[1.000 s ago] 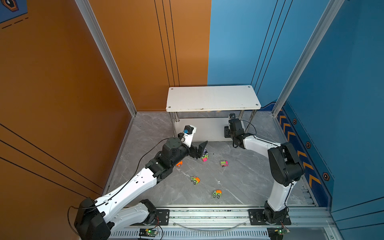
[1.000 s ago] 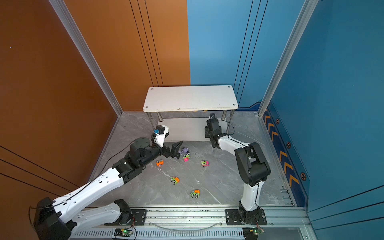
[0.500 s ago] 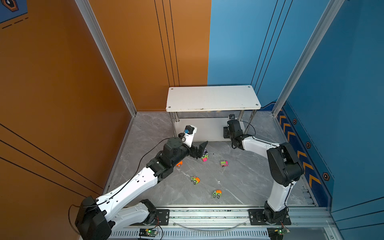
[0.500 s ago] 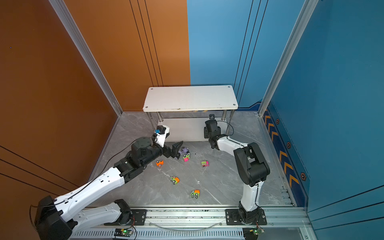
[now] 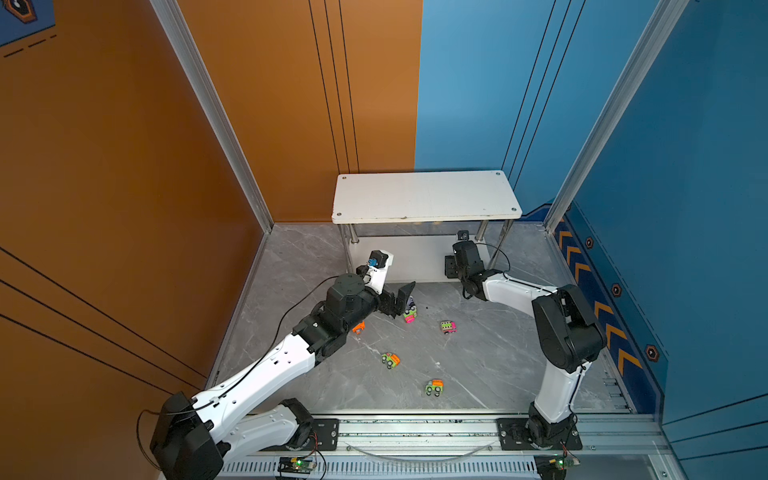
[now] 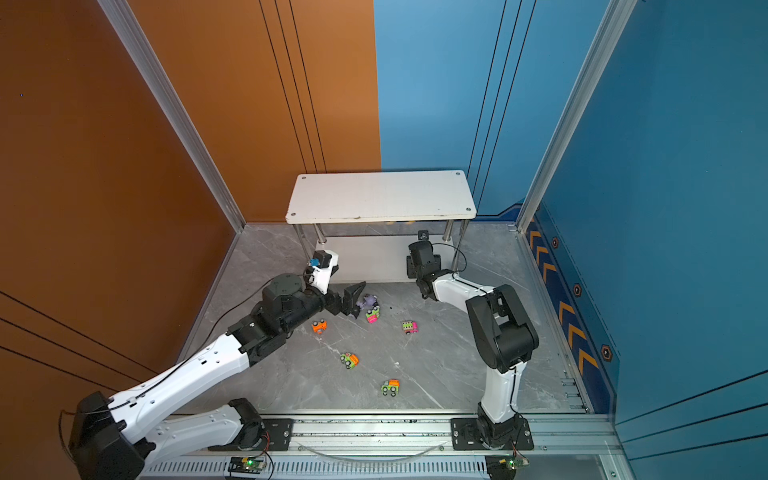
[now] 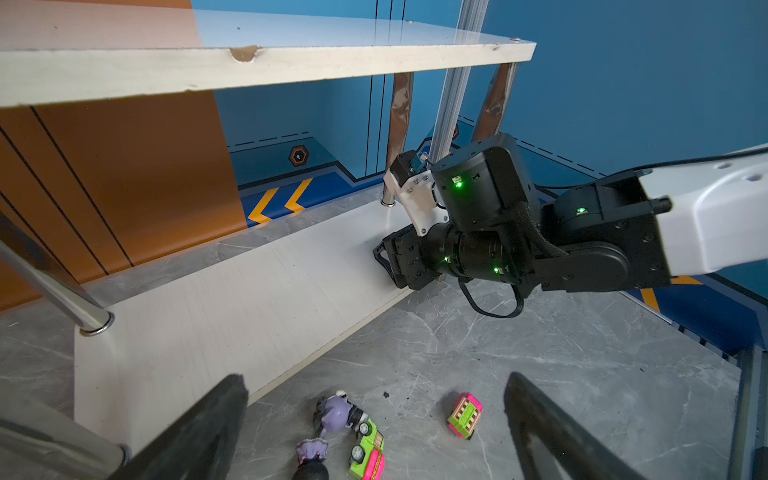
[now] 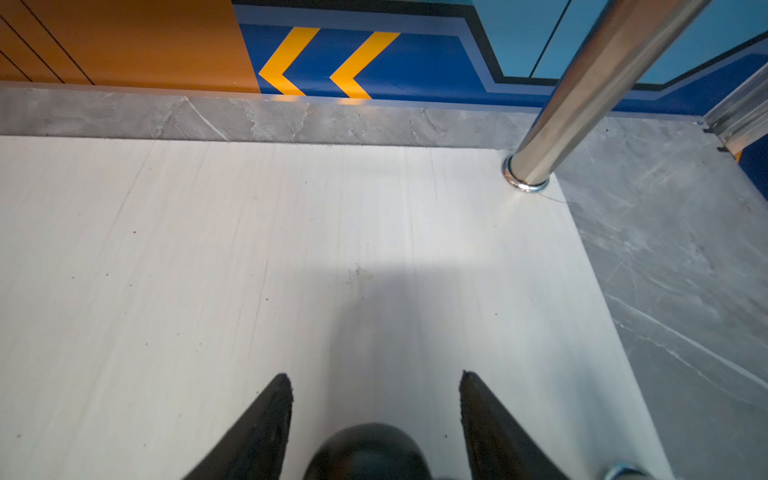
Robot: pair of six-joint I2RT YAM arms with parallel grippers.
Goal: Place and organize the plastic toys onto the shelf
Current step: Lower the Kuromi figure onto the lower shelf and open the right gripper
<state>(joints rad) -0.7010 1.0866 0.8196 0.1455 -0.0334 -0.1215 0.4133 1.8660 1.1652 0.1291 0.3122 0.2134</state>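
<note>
The white two-tier shelf (image 5: 424,195) stands at the back. My right gripper (image 8: 375,375) hovers low over its lower tier (image 8: 249,249), open, with the black rounded head of a figurine (image 8: 368,451) between the jaws and touching neither finger. My left gripper (image 7: 374,378) is wide open well above the floor. Below it lie two purple figurines (image 7: 334,413) (image 7: 311,455) and a green-pink car (image 7: 368,451). A pink-green car (image 5: 448,327), two green-orange cars (image 5: 390,360) (image 5: 434,387) and an orange car (image 6: 319,326) sit on the floor.
Chrome posts (image 8: 582,104) rise from the lower tier's corners, one close to my right gripper. The shelf's top board (image 7: 249,62) overhangs the lower tier. Orange and blue walls close in the grey marble floor (image 5: 478,365); a metal rail (image 5: 415,432) runs along the front.
My right gripper's jaws have spread wider apart over the lower tier. The left arm and the toys on the floor have stayed where they were.
</note>
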